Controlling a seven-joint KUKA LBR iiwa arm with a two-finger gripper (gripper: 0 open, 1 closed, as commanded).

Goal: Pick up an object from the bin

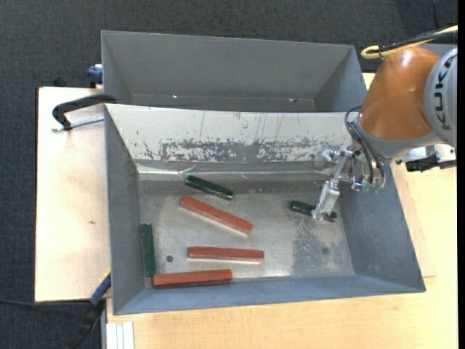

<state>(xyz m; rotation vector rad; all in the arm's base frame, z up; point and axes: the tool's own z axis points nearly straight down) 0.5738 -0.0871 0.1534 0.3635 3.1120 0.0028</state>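
Observation:
My gripper (pixel 324 212) reaches down into the right part of the bin, its fingers low near the floor. A short dark green stick (pixel 301 208) lies right at the fingertips, its middle hidden behind them. Whether the fingers close on it cannot be seen. To the left lies a reddish-brown bar (pixel 216 215), slanted across the middle of the floor.
Another dark green stick (pixel 209 187) lies by the back wall. Two more reddish-brown bars (pixel 225 254) (pixel 192 278) lie near the front, and a dark green stick (pixel 147 249) runs along the left wall. The arm with its orange cover hangs over the bin's right rim.

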